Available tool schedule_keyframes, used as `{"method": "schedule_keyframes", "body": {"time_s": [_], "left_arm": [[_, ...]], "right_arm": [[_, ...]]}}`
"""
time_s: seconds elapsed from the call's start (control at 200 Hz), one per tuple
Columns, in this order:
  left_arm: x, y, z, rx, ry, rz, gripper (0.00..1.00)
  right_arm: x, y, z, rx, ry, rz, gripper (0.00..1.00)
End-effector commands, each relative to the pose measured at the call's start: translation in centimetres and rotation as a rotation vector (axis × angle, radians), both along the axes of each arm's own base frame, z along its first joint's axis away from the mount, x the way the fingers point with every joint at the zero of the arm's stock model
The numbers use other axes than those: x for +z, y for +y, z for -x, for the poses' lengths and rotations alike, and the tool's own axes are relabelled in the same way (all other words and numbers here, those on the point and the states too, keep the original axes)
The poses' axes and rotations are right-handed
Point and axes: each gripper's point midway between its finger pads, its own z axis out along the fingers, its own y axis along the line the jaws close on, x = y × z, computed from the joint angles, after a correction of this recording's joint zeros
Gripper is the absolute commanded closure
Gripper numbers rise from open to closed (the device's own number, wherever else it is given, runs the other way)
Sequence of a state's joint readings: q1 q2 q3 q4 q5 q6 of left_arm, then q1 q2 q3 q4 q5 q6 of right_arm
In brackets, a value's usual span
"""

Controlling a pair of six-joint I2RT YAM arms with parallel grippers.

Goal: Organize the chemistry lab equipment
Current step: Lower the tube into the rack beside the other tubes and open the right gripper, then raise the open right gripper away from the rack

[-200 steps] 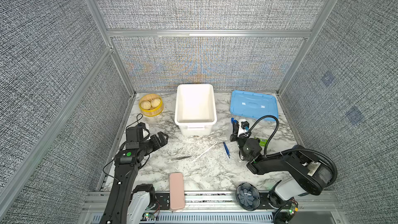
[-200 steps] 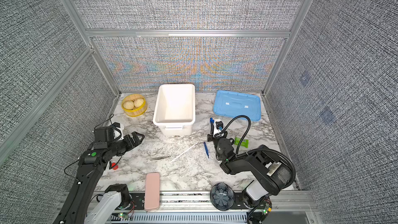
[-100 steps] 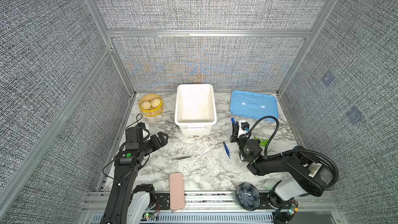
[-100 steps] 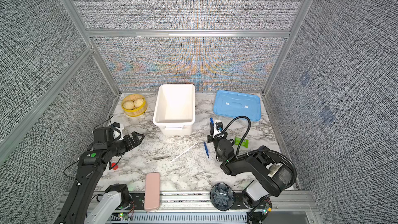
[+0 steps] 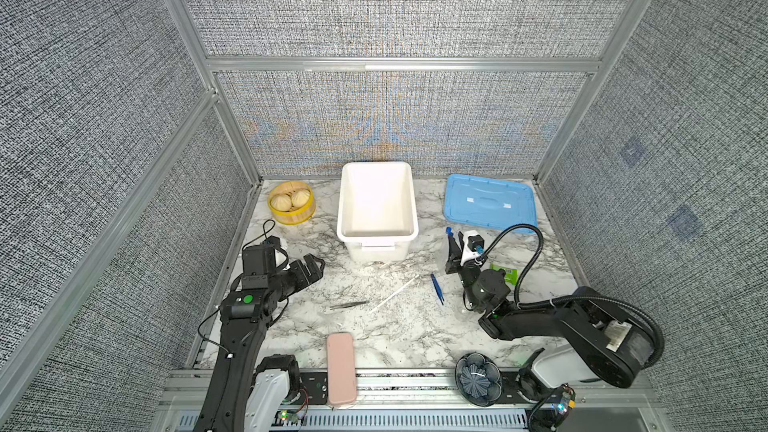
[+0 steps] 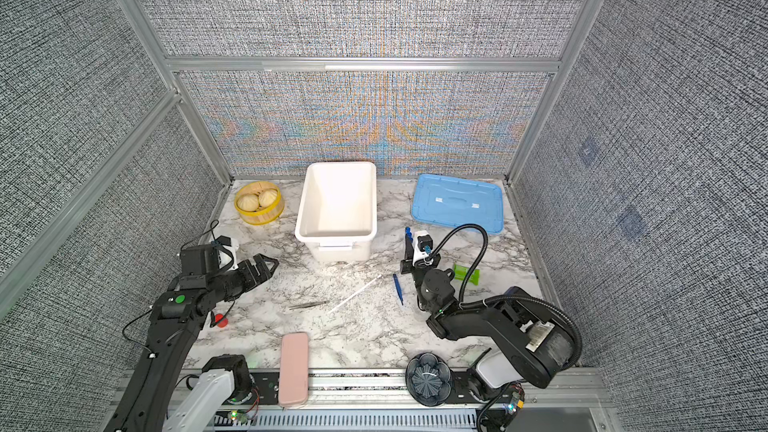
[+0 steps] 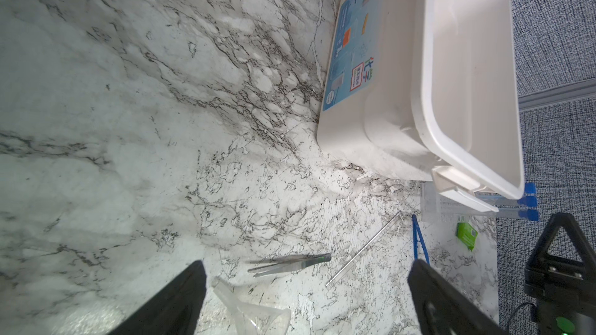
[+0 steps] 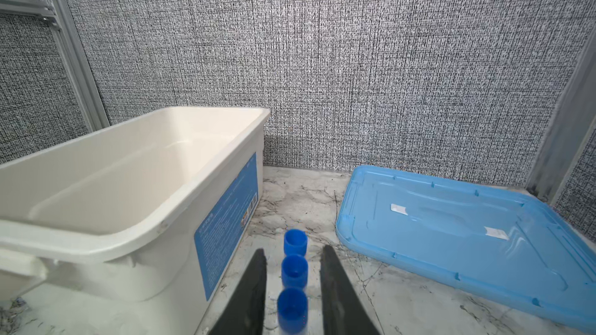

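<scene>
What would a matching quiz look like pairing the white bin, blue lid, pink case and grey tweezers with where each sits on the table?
1 white bin
2 blue lid
3 pink case
4 grey tweezers

A front edge
B mid-table, left of the thin white rod
C back right
D back middle

Pairs: 1-D, 2-C, 3-A, 4-B

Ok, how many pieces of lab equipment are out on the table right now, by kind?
Blue-capped tubes: 3
Tweezers: 2, the blue tweezers and the grey metal tweezers
White rod: 1
Clear funnel: 1
Clear tube rack: 1
Total: 8
</scene>
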State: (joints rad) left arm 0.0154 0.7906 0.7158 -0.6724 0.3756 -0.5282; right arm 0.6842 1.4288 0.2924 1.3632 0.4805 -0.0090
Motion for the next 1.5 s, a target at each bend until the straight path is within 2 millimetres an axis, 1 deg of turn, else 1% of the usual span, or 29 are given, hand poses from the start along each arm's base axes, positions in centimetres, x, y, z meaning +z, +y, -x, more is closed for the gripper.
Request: {"method": "schedule_keyframes", "body": {"time_s": [0.0,0.095,0.105,0.16,0.165,0.18,0.195,0.26,0.29,0.335,0.355,0.4,0.49,0.495,0.525,0.605,0.62,0.635,0.64,0.655,0.715,0.86,1.02,1.176,1.246,1.341,1.431,1.491], "left_arm": [[-0.1,0.0,0.1,0.001,0.003,-0.001,0.01],[-0.1,0.1,0.0,0.002,0.003,-0.003,0.01],[-0.2,0.1,0.0,0.003,0.004,-0.003,0.01],[-0.1,0.0,-0.1,0.000,0.003,-0.003,0.01],[-0.1,0.0,-0.1,0.000,0.003,-0.002,0.01],[-0.1,0.0,-0.1,0.000,0.002,-0.002,0.01],[-0.1,0.0,-0.1,0.000,0.003,-0.002,0.01],[-0.1,0.0,-0.1,-0.001,0.001,0.002,0.01],[0.0,0.0,-0.1,-0.001,-0.002,0.003,0.01],[0.0,0.0,-0.1,-0.002,-0.006,0.002,0.01],[0.1,-0.1,-0.1,-0.003,-0.009,0.003,0.01],[0.2,0.0,-0.1,-0.002,-0.015,0.002,0.01],[0.3,0.0,-0.1,0.000,-0.019,0.000,0.01],[0.2,0.0,0.0,0.000,-0.018,0.000,0.01],[0.3,0.0,0.0,0.001,-0.021,0.001,0.01],[0.2,0.0,0.0,0.002,-0.020,0.001,0.01],[0.3,0.0,0.0,0.003,-0.022,0.000,0.01],[0.3,0.1,0.0,0.006,-0.021,-0.001,0.01],[0.2,0.1,0.0,0.006,-0.020,-0.001,0.01],[0.2,0.1,0.0,0.007,-0.020,-0.001,0.01],[0.2,0.2,0.0,0.013,-0.018,-0.004,0.01],[0.0,0.5,-0.1,0.027,-0.009,-0.015,0.01],[-0.6,1.0,0.0,0.050,0.020,-0.036,0.01],[-1.0,1.2,-0.1,0.060,0.034,-0.048,0.01],[-1.4,1.4,-0.1,0.066,0.052,-0.052,0.01],[-1.8,1.2,-0.1,0.059,0.078,-0.047,0.01],[-1.8,1.2,-0.1,0.055,0.088,-0.053,0.01],[-1.8,1.3,-0.1,0.054,0.085,-0.056,0.01]], "right_arm": [[2.3,-0.5,0.7,-0.003,-0.061,-0.006,0.65],[4.1,-0.6,1.2,0.013,-0.048,0.006,0.61],[4.7,-0.5,1.2,0.015,-0.053,-0.001,0.60],[5.4,-0.5,1.3,0.031,-0.008,0.012,0.58],[5.8,-0.5,1.4,0.033,-0.013,0.006,0.58],[6.0,-0.4,1.4,0.040,0.006,0.016,0.57],[6.7,-0.3,1.3,0.048,0.009,0.015,0.56],[7.4,-0.1,1.3,0.069,0.093,0.062,0.52],[8.2,0.0,1.3,0.074,0.110,0.071,0.50],[8.9,-0.2,1.4,0.074,0.140,0.078,0.48],[9.5,-0.2,1.5,0.075,0.144,0.073,0.47],[10.4,-0.3,1.7,0.079,0.169,0.079,0.44],[11.5,-0.4,2.3,0.097,0.242,0.112,0.41],[10.9,-0.5,2.4,0.096,0.265,0.127,0.40],[11.4,-0.6,2.6,0.098,0.287,0.132,0.39],[11.5,-0.9,3.4,0.112,0.371,0.163,0.38],[11.3,-0.8,3.6,0.123,0.390,0.175,0.37],[10.8,-0.7,3.8,0.133,0.414,0.192,0.37],[11.3,-0.7,3.9,0.135,0.409,0.189,0.37],[11.7,-0.7,4.1,0.143,0.417,0.193,0.36],[11.1,-0.6,4.9,0.173,0.483,0.221,0.35],[8.4,-0.8,7.2,0.228,0.647,0.259,0.33],[5.8,-1.2,9.7,0.283,0.769,0.286,0.33],[3.9,-0.6,12.2,0.384,0.886,0.292,0.33],[3.0,-0.5,13.0,0.404,0.932,0.297,0.33],[1.6,-0.6,13.5,0.400,0.990,0.288,0.34],[0.1,0.4,14.2,0.455,1.048,0.273,0.35],[-0.9,0.9,14.3,0.471,1.085,0.280,0.36]]}}
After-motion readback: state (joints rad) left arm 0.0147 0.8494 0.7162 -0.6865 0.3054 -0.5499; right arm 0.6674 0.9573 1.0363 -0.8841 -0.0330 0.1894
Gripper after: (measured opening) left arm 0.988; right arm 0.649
